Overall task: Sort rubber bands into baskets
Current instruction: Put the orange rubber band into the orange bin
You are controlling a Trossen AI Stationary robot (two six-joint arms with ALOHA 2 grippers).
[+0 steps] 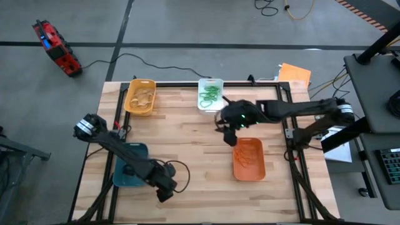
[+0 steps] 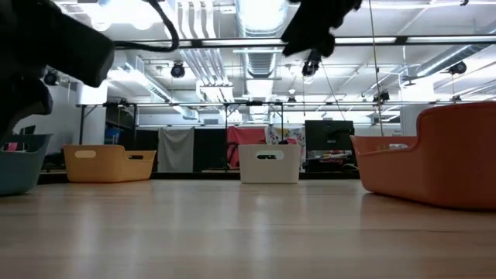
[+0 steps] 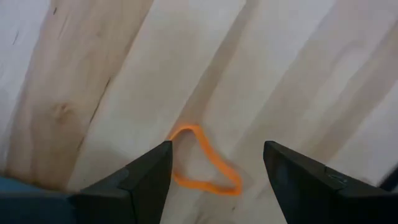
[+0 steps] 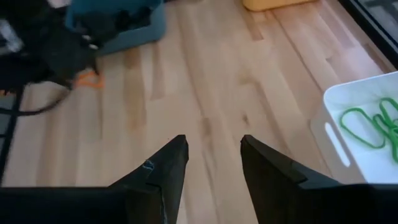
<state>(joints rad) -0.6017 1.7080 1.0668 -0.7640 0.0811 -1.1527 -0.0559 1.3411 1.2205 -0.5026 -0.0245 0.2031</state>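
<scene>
Orange rubber band (image 3: 204, 163) flat on bare wood near table's front edge, just beside teal-blue basket (image 1: 130, 164), lying between the spread fingers (image 3: 144, 180) of left gripper (image 1: 164, 190). Placement reads as a straddle for a top-down pinch: band centred in the gap, jaws wide, nothing gripped yet. Same band visible as a small orange loop (image 4: 91, 79) from right wrist cam, next to the dark left arm.

Probable destination: orange basket (image 1: 249, 159), right of centre toward front edge, already carrying orange bands — colour-matched sorting by the look of it. White basket (image 1: 210, 94) at back edge, mid, w/ green bands (image 4: 364, 124); yellow basket (image 1: 140, 96) at back edge toward left corner, w/ tan bands. Teal basket contents hidden under left arm.

Right gripper (image 1: 229, 132) raised off the table between white and orange baskets, fingers (image 4: 163, 171) partly apart, nothing between them — prob. moving clear after a drop, judging by the empty jaws beside the baskets.

Next move calls for a low, square descent; thin flat loop likely to slip or skate on the wood if jaws close too high.
</scene>
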